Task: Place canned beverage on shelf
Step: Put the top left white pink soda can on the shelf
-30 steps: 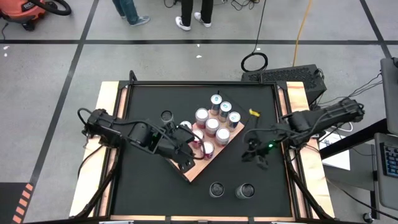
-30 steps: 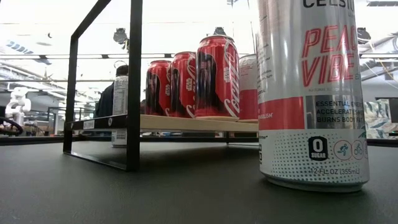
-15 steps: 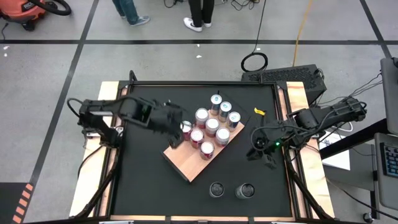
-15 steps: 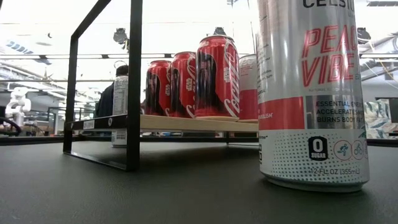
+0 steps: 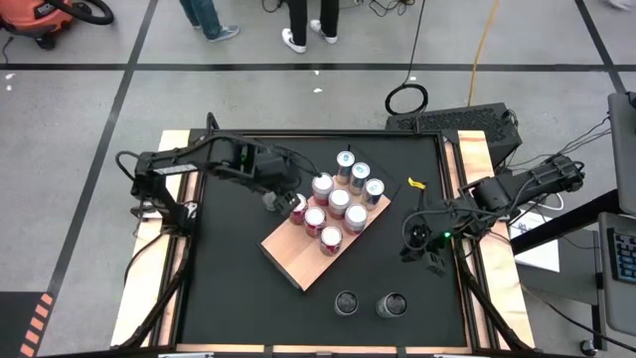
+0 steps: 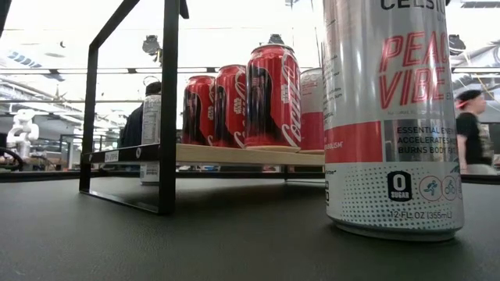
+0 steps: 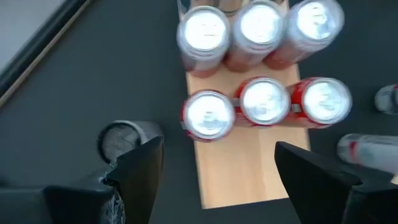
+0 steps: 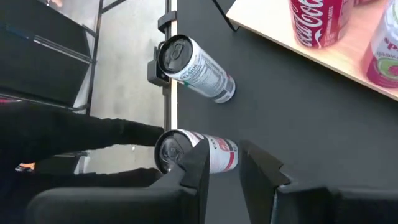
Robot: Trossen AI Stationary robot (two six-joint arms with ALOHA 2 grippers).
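Observation:
The shelf (image 5: 298,261) is a light wooden board on a black frame (image 6: 166,109), set slantwise mid-table. Several cans (image 5: 339,202) stand upright on its far half, red ones (image 6: 272,97) in front in the low view. My left gripper (image 5: 281,199) hangs open above the shelf's far-left corner; its fingers (image 7: 142,167) straddle the board and touch nothing. A grey can (image 7: 121,140) stands on the table beside that gripper. My right gripper (image 5: 417,244) hovers at the table's right, almost shut and empty. Two more cans (image 5: 346,301) (image 5: 391,304) stand near the front edge.
A tall white and red can (image 6: 391,117) stands close before the low camera. The two front cans (image 8: 196,68) (image 8: 198,152) show ahead of my right gripper (image 8: 224,168). The near half of the board (image 7: 242,168) is bare. A person (image 6: 471,133) stands in the room behind.
My left gripper has swung from above the shelf's bare near half toward the table's far edge, staying open with nothing in it. It now hangs over the far-left corner by the grey can. The cans and the shelf have kept their places.

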